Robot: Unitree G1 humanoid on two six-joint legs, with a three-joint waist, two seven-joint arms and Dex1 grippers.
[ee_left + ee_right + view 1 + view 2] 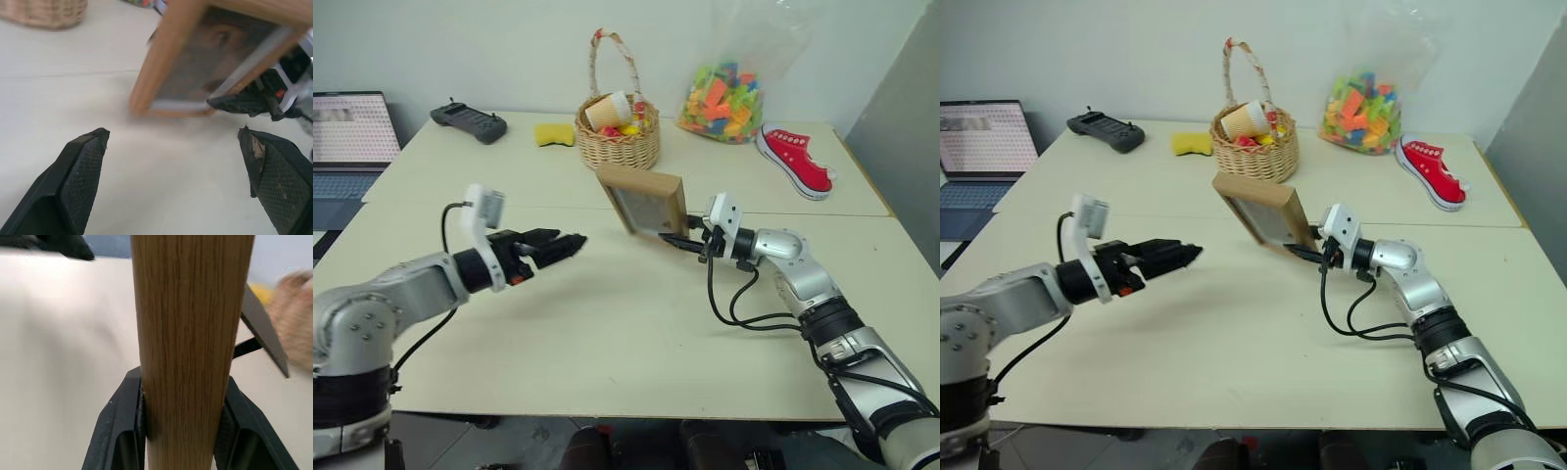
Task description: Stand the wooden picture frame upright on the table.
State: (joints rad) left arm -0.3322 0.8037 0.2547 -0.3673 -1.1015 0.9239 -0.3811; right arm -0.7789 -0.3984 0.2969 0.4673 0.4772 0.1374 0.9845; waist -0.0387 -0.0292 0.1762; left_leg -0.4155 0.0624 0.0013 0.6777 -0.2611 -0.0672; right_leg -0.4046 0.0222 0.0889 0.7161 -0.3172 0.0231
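Head view: my right gripper [683, 238] is clamped on the wooden picture frame [643, 200], tilted above the table [607, 313]. Left wrist view: my left gripper [173, 181] spread wide, apart from the frame. Right wrist view: fingers [120, 431] pinch its edge.

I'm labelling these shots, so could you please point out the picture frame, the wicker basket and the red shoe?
picture frame [644, 204]: left eye view, on its front face.
wicker basket [619, 149]: left eye view, on its woven side wall.
red shoe [796, 159]: left eye view, on its red upper.
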